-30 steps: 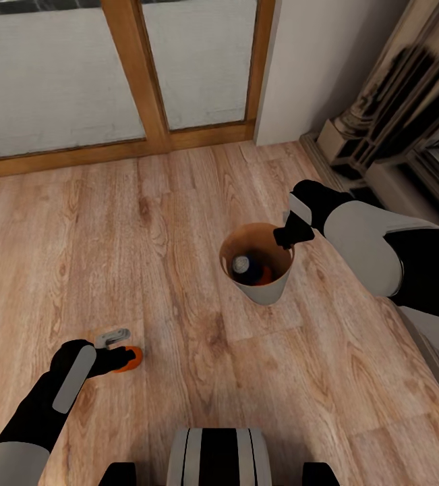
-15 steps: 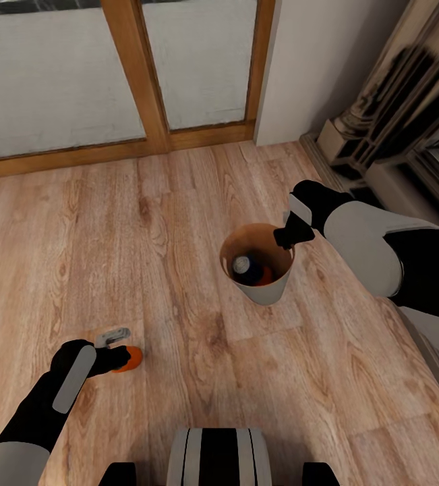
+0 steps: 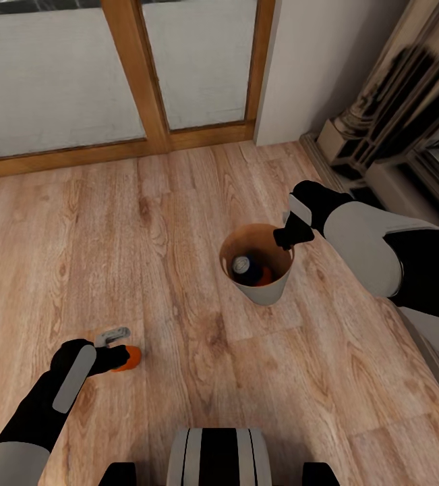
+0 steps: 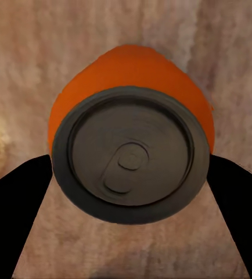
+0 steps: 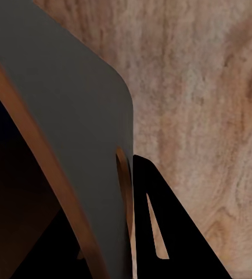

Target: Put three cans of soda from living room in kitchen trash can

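Head view: on the light wood floor (image 3: 179, 223) the left gripper (image 3: 119, 358) grasps an orange can (image 3: 129, 358) low on the floor. The right gripper (image 3: 288, 236) clamps the rim of the trash can (image 3: 268, 287), where a blue can (image 3: 245, 267) and a second orange can (image 3: 266, 275) lie inside.

Left wrist view: the orange can (image 4: 130, 152) sits between both black fingers (image 4: 15, 197), its grey top facing the camera.

Right wrist view: the rim of the trash can (image 5: 74, 133) is pinched between the fingers (image 5: 161, 232).

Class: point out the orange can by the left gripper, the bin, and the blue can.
orange can (image 4: 132, 154), left wrist view, grey top.
bin (image 3: 263, 290), head view, pale outer wall.
blue can (image 3: 245, 266), head view, top end.
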`<state>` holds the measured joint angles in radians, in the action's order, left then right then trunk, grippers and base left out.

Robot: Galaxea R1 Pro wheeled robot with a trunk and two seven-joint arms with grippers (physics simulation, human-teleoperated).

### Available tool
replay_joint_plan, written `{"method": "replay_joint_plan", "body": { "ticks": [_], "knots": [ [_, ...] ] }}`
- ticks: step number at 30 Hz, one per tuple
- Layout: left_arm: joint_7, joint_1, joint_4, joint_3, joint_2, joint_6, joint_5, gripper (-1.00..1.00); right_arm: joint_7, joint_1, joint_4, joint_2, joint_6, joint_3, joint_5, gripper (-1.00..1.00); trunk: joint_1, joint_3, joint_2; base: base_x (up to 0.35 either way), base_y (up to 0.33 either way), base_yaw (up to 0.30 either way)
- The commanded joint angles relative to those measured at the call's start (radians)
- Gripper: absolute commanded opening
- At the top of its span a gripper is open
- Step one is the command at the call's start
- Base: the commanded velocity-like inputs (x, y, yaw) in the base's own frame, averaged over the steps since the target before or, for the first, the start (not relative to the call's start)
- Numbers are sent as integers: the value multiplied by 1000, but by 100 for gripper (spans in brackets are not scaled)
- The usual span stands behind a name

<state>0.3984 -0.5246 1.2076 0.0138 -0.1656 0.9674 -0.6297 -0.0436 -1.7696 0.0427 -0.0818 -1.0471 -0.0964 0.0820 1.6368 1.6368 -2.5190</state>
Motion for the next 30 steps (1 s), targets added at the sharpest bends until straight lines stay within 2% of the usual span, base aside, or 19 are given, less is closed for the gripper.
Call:
{"method": "replay_joint_plan", "body": {
  "ticks": [1, 6, 12, 16, 24, 26, 30],
  "knots": [
    [-3, 0, 3, 1, 0, 1, 1, -100, -3, 1, 0, 1, 0, 9, -16, -100, 0, 0, 0, 0, 0, 0],
    [-5, 0, 74, 0, -1, 21, -2, -100, -3, 3, -1, 2, 0, 9, -16, -100, 0, 0, 0, 0, 0, 0],
    [-3, 0, 143, -2, 0, 80, -7, -100, -3, 7, -1, 6, 0, 9, -16, -100, 0, 0, 0, 0, 0, 0],
    [-2, -1, 165, -3, 0, 80, -8, -100, -4, 7, -2, 5, 0, 9, -16, -100, 0, 0, 0, 0, 0, 0],
    [21, 0, 262, -3, -1, 80, -13, -100, -4, 8, -3, 6, 0, 9, -16, -100, 0, 0, 0, 0, 0, 0],
    [22, 0, 294, -3, -1, 80, -22, -100, -4, 11, -4, 6, 0, 9, -16, -100, 0, 0, 0, 0, 0, 0],
    [22, 1, 323, -3, -2, 80, -70, -100, -4, 22, -5, 7, 0, 9, -15, -100, 0, 0, 0, 0, 0, 0]
  ]
}}
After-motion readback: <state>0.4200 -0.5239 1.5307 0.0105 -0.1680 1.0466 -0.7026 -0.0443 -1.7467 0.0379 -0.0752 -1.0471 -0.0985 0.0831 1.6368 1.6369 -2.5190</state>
